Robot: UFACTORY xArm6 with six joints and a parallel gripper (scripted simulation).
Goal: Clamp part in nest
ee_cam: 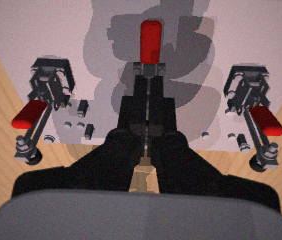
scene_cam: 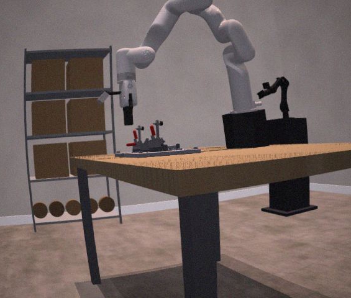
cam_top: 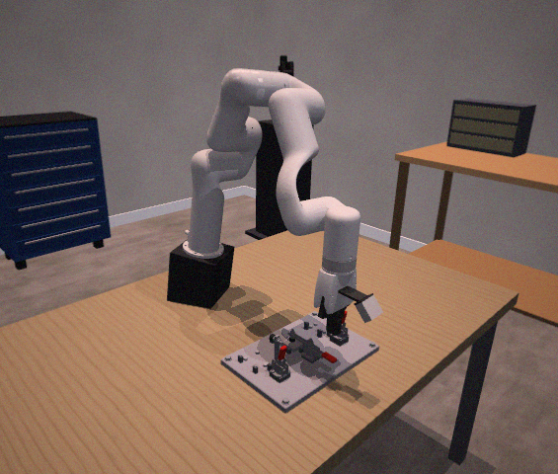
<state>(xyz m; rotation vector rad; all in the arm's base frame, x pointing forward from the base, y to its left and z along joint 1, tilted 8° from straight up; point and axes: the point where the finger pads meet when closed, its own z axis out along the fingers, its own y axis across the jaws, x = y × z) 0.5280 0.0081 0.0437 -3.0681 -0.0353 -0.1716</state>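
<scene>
The grey fixture plate [cam_top: 288, 392] [scene_cam: 188, 150] [ee_cam: 261, 30] lies on the wooden table and carries three toggle clamps. The dark grey part [cam_top: 309, 352] [scene_cam: 154, 144] sits in the middle nest. The middle clamp's red handle [cam_top: 329, 356] [scene_cam: 131, 144] [ee_cam: 151, 35] lies flat, pointing to the plate's edge. The two outer clamps' red handles [ee_cam: 28, 114] [ee_cam: 266, 120] stand upright; they also show in the exterior view [scene_cam: 135, 133] [scene_cam: 152, 130]. My gripper [cam_top: 334, 322] [scene_cam: 128, 123] [ee_cam: 148, 93] is shut and empty. It hangs a little above the flat red handle and touches nothing.
The plate lies near the table's right edge [cam_top: 452, 367]. The arm's black base block [cam_top: 199, 280] stands behind it on the table. A small black robot arm on a black pedestal is behind the base. A blue drawer cabinet [cam_top: 43, 178] and a shelf rack [scene_cam: 69, 96] stand well away.
</scene>
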